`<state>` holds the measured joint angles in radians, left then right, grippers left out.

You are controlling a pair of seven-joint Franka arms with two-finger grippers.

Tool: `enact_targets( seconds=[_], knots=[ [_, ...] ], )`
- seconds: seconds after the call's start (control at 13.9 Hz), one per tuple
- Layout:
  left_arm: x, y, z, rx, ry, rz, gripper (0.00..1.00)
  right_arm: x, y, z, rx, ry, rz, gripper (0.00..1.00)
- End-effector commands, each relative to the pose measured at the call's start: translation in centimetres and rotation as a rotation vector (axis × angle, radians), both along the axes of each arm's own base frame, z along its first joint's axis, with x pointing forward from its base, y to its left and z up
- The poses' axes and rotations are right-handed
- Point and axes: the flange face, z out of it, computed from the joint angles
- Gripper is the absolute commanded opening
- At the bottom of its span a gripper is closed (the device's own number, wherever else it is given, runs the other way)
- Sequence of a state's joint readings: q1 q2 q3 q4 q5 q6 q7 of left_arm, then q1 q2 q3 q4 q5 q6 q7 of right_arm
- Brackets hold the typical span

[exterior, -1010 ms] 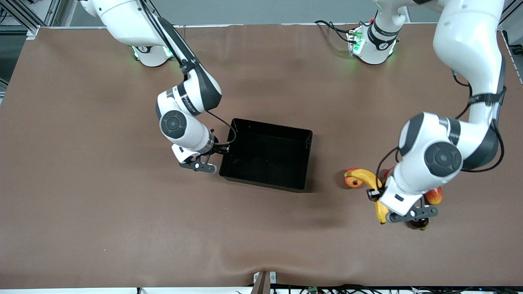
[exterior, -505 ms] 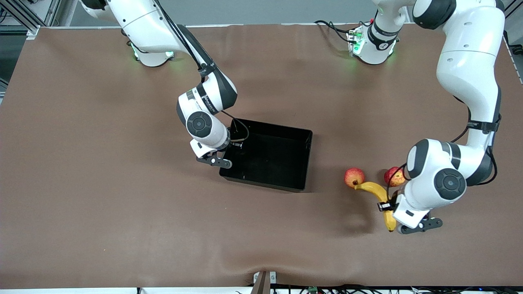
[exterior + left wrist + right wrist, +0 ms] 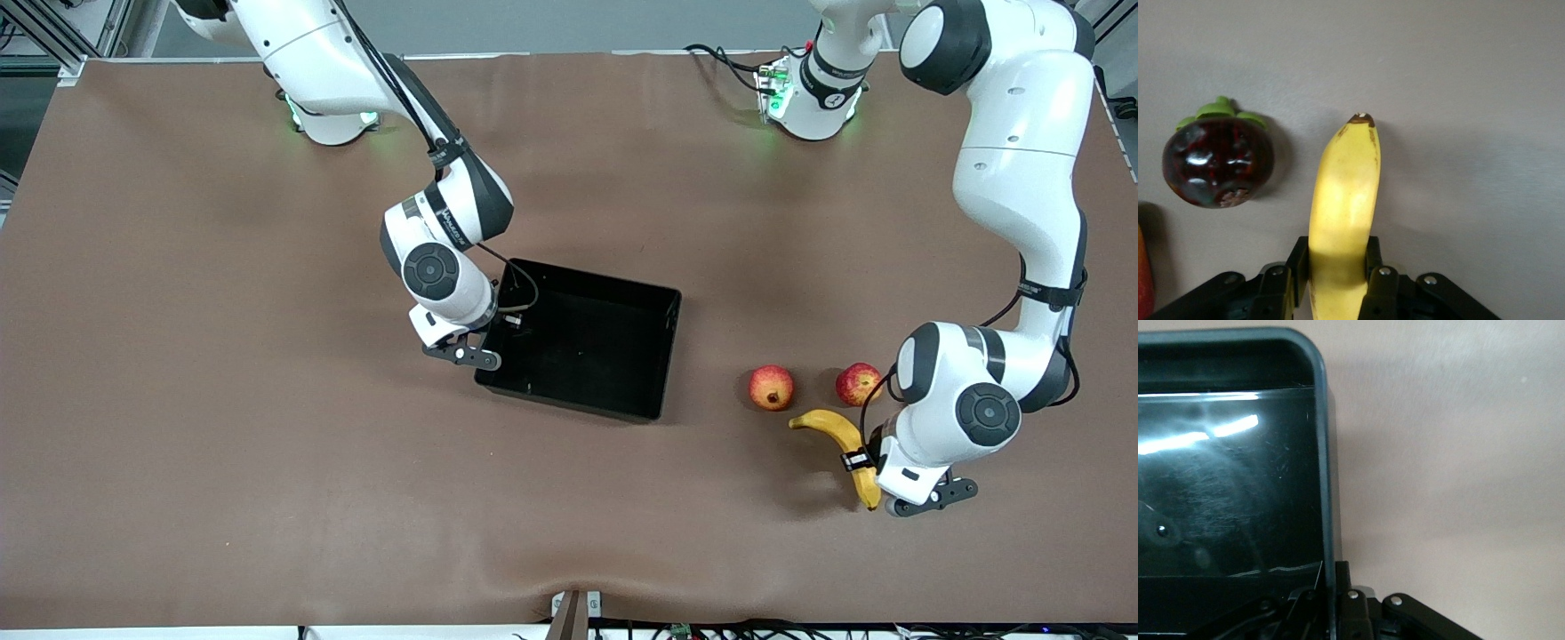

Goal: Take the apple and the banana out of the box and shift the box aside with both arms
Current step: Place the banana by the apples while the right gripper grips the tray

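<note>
Gripping the banana — left gripper; right gripper pinching box wall

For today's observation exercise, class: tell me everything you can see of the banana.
The banana is long, curved and yellow with a smooth skin and a brown tip. It is held just above the brown table toward the left arm's end, nearer the front camera than the apple and apart from it. The left gripper is shut on it, fingers pressing both sides. A dark round fruit with a green calyx lies beside it, not touching.
</note>
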<state>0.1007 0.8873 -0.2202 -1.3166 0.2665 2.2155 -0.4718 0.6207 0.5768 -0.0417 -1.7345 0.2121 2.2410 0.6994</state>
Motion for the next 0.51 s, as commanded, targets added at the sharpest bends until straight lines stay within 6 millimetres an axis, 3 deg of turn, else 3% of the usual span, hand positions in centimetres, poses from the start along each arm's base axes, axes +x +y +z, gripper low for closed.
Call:
enact_targets(
  seconds=[0.0,0.07,0.14,0.29,0.43],
  knots=[
    [-0.7,0.2,-0.4,-0.004,0.011,0.007,0.09,2.7,-4.5,5.2,-0.016,-0.054,-0.065,0.00],
    [-0.8,0.4,-0.5,-0.004,0.016,0.009,0.48,4.2,-7.7,6.2,-0.030,-0.052,-0.103,0.00],
    [-0.8,0.5,-0.3,-0.003,0.013,0.011,0.99,5.2,-10.2,7.3,-0.028,-0.059,-0.098,0.00],
    [-0.5,0.6,1.6,0.004,-0.004,0.000,1.00,7.0,-17.2,9.2,-0.023,-0.036,-0.099,0.00],
    [-0.2,0.5,6.1,0.018,-0.042,-0.005,1.00,8.4,-24.9,10.1,-0.012,-0.022,-0.104,0.00]
  ],
)
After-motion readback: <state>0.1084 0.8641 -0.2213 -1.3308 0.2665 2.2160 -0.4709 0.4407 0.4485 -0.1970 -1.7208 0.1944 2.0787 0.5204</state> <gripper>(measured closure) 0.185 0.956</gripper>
